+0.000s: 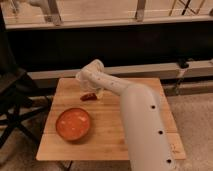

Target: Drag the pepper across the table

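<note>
Pepper (88, 96) lies on the bench (150, 107), far-left part, behind the orange bowl (73, 124) and apart from it. Gripper (98, 93) sits low just right of the pepper, about touching. Grip state: closed. To drag well: hold contact low, move slowly along the planks, stay off the bowl. Arm reaches forward-left, wrist bent down.

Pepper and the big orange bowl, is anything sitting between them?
No. In the camera view, only bare table planks lie between the pepper and the bowl. The gripper sits right beside the pepper.
</note>
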Robot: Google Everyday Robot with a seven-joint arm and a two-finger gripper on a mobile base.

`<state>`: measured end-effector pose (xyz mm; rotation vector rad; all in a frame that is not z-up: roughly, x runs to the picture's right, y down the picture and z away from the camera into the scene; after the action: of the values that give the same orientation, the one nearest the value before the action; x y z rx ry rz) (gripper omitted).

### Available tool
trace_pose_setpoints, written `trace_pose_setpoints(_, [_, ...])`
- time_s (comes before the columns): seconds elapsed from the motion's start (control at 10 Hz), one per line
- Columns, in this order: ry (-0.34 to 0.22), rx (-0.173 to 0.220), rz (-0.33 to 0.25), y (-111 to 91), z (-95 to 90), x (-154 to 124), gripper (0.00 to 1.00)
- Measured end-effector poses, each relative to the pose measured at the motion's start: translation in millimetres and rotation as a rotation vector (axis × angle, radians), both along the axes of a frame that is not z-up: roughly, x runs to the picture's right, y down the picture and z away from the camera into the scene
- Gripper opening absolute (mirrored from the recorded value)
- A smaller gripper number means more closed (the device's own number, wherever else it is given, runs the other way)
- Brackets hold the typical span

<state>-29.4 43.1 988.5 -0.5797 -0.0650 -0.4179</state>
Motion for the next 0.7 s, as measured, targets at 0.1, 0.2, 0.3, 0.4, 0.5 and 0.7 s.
trace_pose_setpoints(0.1, [0.005, -0.001, 0.003, -1, 2.1, 4, 0.0])
trace_pose_setpoints(0.2, [0.011, -0.001, 0.008, -2, 4.1, 8, 0.0])
trace_pose_setpoints(0.3, [0.017, -0.003, 0.013, -2, 5.6, 13, 0.0])
trace_pose_setpoints(0.4, [0.023, -0.004, 0.019, -3, 7.4, 19, 0.0])
trace_pose_setpoints(0.5, [0.027, -0.005, 0.022, -3, 8.3, 22, 0.0])
trace_pose_setpoints(0.7, [0.033, -0.005, 0.03, -4, 9.2, 27, 0.0])
